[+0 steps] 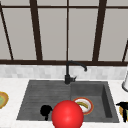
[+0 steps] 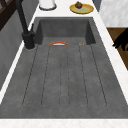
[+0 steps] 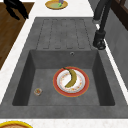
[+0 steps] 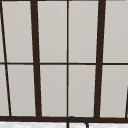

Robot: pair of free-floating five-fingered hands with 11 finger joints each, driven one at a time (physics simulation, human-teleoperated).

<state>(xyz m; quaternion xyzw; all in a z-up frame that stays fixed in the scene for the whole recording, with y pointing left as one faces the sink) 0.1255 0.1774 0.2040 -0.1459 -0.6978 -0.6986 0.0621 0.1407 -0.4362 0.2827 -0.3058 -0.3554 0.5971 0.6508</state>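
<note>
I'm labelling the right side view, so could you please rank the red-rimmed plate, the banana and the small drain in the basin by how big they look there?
1. Red-rimmed plate, clearly the largest.
2. Banana, lying on the plate and well inside its rim.
3. Drain, the smallest, on the basin floor beside the plate.

Left hand (image 1: 45, 110) hangs low at picture's left in front view, dark compact shape, fingers pointing down; whether curled or straight cannot be told; right hand (image 1: 123, 108) at far right edge, fingers hanging downward, loosely spread, relaxed, holding nothing; a hand (image 2: 121, 41) in left side view, fingers drooping.
</note>
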